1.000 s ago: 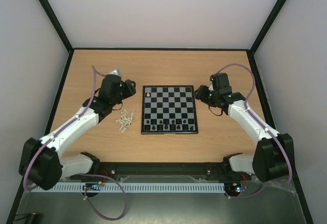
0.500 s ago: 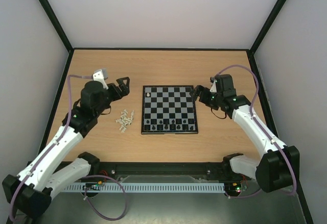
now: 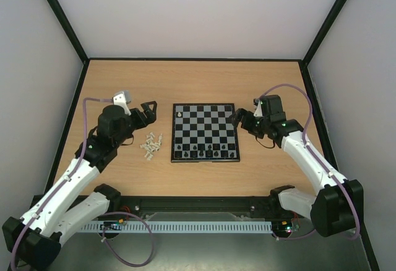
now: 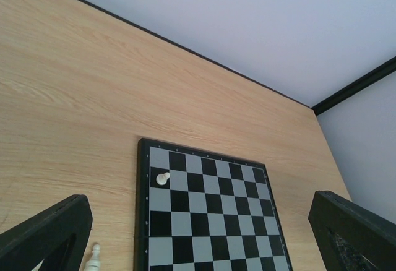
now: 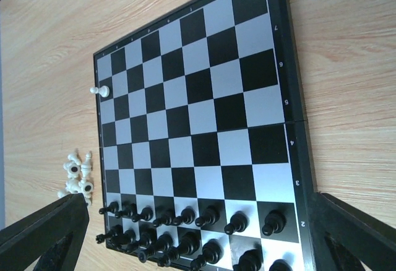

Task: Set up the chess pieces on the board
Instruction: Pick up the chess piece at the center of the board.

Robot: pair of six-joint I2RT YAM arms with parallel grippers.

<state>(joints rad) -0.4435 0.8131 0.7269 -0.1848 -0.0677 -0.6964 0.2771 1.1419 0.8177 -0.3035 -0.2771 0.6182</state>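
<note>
The board (image 3: 205, 132) lies flat in the middle of the table (image 3: 204, 82), square to its edges. Black men (image 3: 204, 152) fill the two ranks nearest the arms, standing upright in rows. One white pawn (image 3: 179, 116) stands alone in the leftmost file, on the second rank from the far edge. The other white men lie in a loose heap (image 3: 151, 145) on the bare wood just left of the board, near its near-left corner, most of them tipped over (too small to tell which pieces they are). The left claw (image 3: 148, 112) hangs above the table left of the board's far-left corner, beyond the heap, its fingers spread wide with nothing between them; its wrist view looks across the board's far-left part and the pawn. The right claw (image 3: 240, 119) sits just beside the board's right edge, toward the far corner, likewise gaping wide and empty, and its wrist view takes in most of the board between the two fingers.
</note>
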